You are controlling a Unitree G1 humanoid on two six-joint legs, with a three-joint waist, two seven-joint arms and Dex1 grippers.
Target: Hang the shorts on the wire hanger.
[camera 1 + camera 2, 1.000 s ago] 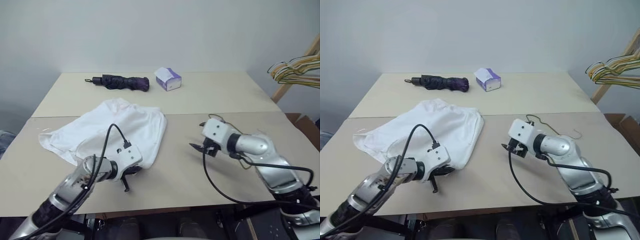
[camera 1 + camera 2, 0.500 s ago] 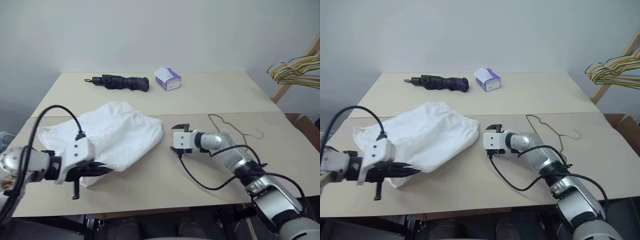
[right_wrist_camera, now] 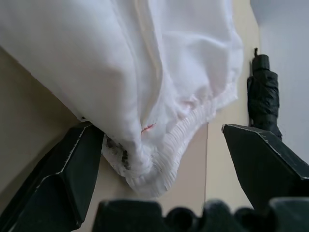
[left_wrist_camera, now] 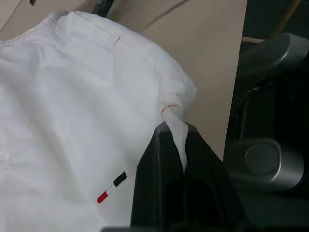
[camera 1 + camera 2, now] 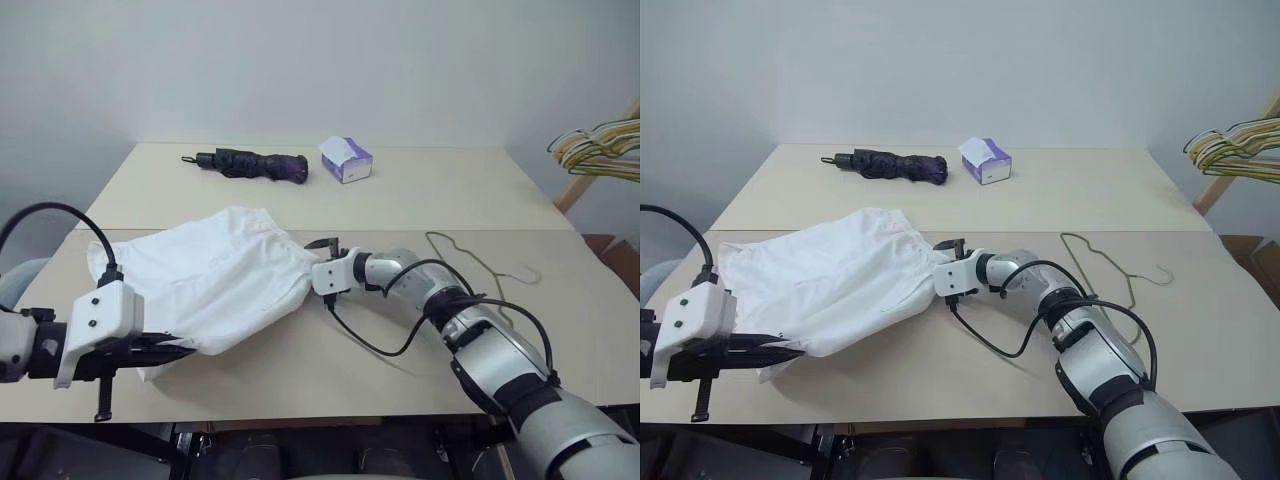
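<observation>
My left tool (image 4: 176, 133) is clenched on a near hem corner of the shorts (image 5: 215, 280), lifting it off the worktop (image 5: 420, 195). My right tool (image 3: 159, 159) stands released around the waistband. The wire hanger (image 5: 478, 262) lies right, waiting.

head eyes overlook the table (image 5: 420, 205) (wrist cameras close).
</observation>
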